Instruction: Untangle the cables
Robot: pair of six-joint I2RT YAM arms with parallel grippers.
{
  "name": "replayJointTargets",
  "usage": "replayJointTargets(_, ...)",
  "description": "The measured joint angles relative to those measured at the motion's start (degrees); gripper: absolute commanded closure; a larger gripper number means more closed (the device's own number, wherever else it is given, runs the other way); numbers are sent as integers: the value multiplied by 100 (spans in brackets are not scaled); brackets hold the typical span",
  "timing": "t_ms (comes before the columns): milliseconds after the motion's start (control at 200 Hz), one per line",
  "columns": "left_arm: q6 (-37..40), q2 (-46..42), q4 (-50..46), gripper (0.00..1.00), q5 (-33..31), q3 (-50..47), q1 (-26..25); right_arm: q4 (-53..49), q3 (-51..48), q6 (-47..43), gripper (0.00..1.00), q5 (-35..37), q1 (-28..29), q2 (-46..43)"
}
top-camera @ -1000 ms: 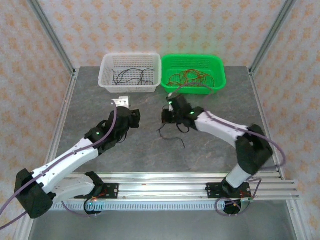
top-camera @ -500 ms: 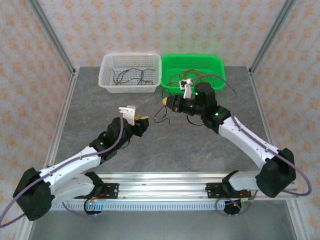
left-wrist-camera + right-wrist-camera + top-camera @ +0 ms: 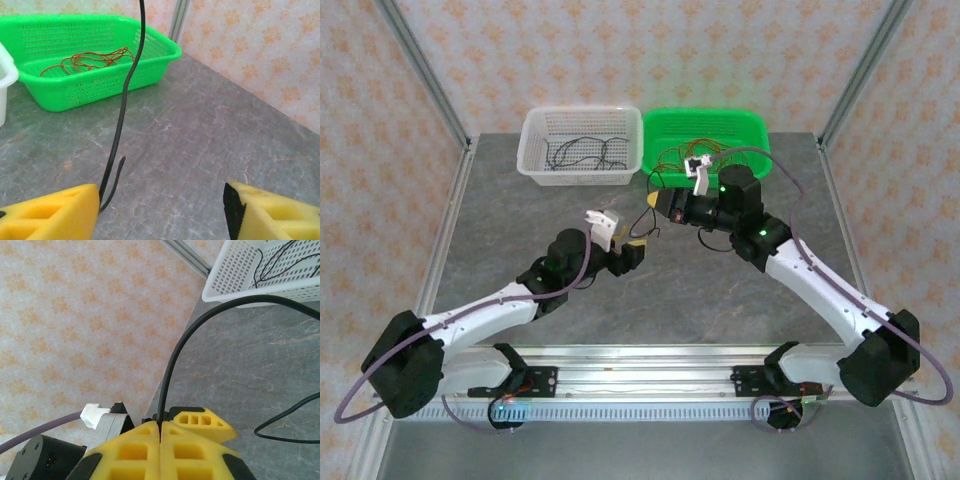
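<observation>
A thin black cable (image 3: pixel 172 365) is pinched between the yellow fingers of my right gripper (image 3: pixel 160 432), which is shut on it above the table's middle (image 3: pixel 651 200). The cable arcs up and away, then hangs down. In the left wrist view the same cable (image 3: pixel 122 115) drops beside the left pad (image 3: pixel 55 212) and its loose end curls up. My left gripper (image 3: pixel 160 210) is open, just below the right one (image 3: pixel 633 246). Red cables (image 3: pixel 87 60) lie in the green basket (image 3: pixel 75 90). More black cables (image 3: pixel 280 262) lie in the white basket (image 3: pixel 235 275).
The white basket (image 3: pixel 582 176) and green basket (image 3: pixel 705 112) stand side by side at the table's far edge. An aluminium frame with patterned walls rings the grey stone-look table (image 3: pixel 720 300). The rail with the arm bases runs along the near edge.
My left gripper moved right toward the right gripper and opened its fingers wider. The right gripper lifted the black cable off the table and has since held nearly still.
</observation>
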Motion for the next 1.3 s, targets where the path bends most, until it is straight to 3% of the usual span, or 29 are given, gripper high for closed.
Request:
replayJointTargets(210, 254, 826, -20, 32, -831, 516, 2, -83, 13, 0, 100, 0, 0, -79)
replayJointTargets(280, 343, 1047, -22, 39, -1064, 612, 4, -107, 35, 0, 100, 2, 0, -142)
replayJointTargets(345, 396, 1180, -20, 60, -1215, 654, 7, -166, 35, 0, 100, 4, 0, -247)
replayJointTargets(435, 439, 1248, -11, 100, -1322, 684, 7, -210, 37, 0, 100, 48, 0, -424)
replayJointTargets(621, 472, 1231, 107, 100, -1574, 664, 7, -424, 76, -22, 100, 433, 0, -737)
replayJointTargets(896, 487, 546, -4, 100, -2924, 542, 140, -1397, 170, -317, 100, 1749, -144, -1259)
replayJointTargets(1126, 501, 374, -387, 100, -3510, 946, 474, -1945, 166, -525, 100, 2378, -247, -1447)
replayJointTargets(1296, 658, 516, -610, 100, -3620, 1871, 573, -2041, 59, -691, 62, 2396, -247, -1436)
